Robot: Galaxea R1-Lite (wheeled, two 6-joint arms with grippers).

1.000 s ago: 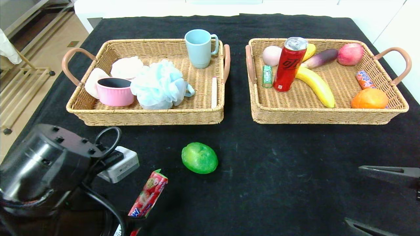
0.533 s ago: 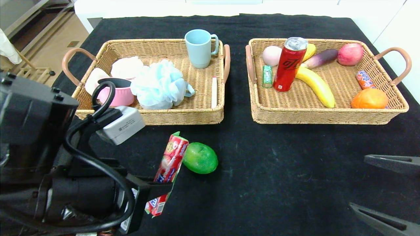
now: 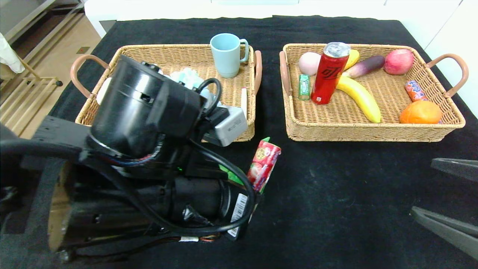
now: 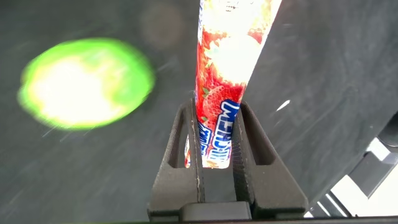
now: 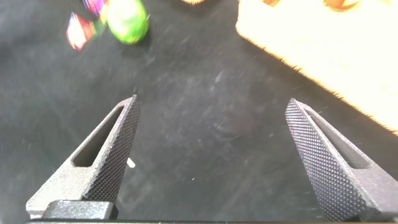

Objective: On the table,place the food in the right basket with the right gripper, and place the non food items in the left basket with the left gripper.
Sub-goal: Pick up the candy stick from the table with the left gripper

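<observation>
Candy pack [image 4: 219,93] sits clenched between our left gripper's [image 4: 216,163] fingers [image 4: 190,155], green fruit [image 4: 84,83] just beside them; our right gripper's [image 5: 217,155] fingers [image 5: 112,152] stand spread above the tabletop [image 5: 205,112].

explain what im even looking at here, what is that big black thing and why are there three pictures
The big black thing is the robot's own left arm, seen from a camera on its head. The other two pictures come from cameras on its wrists, one per arm.

On a table with a black cloth stand two wicker baskets. The left basket holds household things, such as a blue mug. The right basket holds food: a red can, a banana, an orange and more.

The left gripper is shut on a strawberry candy packet, lifted above the cloth in front of the gap between the baskets. A green fruit lies on the cloth beside it, mostly hidden by the arm in the head view.

The right gripper waits open at the near right, holding nothing.
</observation>
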